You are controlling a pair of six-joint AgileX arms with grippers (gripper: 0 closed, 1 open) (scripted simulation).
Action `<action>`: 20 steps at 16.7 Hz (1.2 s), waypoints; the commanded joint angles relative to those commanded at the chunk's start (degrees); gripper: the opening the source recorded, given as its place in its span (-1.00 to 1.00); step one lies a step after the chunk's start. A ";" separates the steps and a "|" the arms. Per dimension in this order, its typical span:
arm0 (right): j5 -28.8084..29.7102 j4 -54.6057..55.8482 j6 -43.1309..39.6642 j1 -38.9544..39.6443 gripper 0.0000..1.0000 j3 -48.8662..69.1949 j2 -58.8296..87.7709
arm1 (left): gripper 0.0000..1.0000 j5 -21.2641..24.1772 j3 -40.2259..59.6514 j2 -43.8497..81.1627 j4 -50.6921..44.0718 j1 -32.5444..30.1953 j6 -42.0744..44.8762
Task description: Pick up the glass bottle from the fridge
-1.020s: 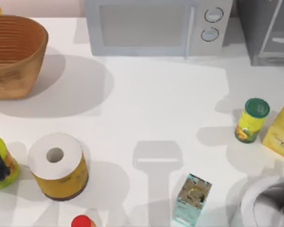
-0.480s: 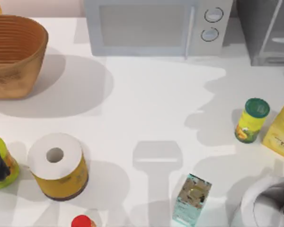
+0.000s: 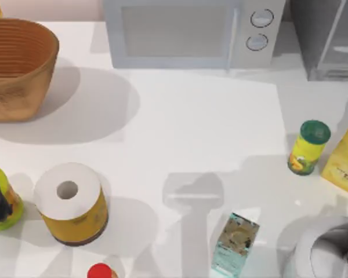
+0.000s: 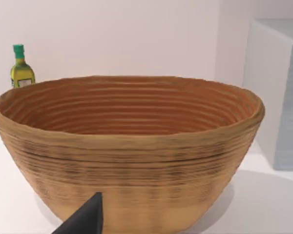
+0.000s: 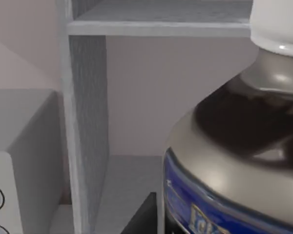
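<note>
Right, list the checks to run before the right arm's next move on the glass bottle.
1. Fridge open, inside in sight: ok.
2. Glass bottle close ahead of the right wrist camera: ok.
3. White cap on the bottle: ok.
4. Right pincer beside the bottle, grip around it: cannot tell.
5. Bottle's base seated on the shelf: cannot tell.
6. Left pincer parked facing the basket, away from the fridge: ok.

White-capped, blue-labelled glass bottle (image 5: 234,161)
</note>
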 joint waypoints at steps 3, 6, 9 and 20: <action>2.77 -9.49 0.30 2.98 -1.00 -9.32 -18.67 | 1.00 0.00 0.00 0.00 0.00 0.00 0.00; 5.48 -17.83 0.41 5.92 -1.00 -17.50 -35.34 | 1.00 0.00 0.00 0.00 0.00 0.00 0.00; 7.72 -23.89 0.30 8.32 -1.00 -23.43 -47.38 | 1.00 0.00 0.00 0.00 0.00 0.00 0.00; 9.88 -27.45 0.20 10.45 -1.00 -26.86 -54.58 | 1.00 0.00 0.00 0.00 0.00 0.00 0.00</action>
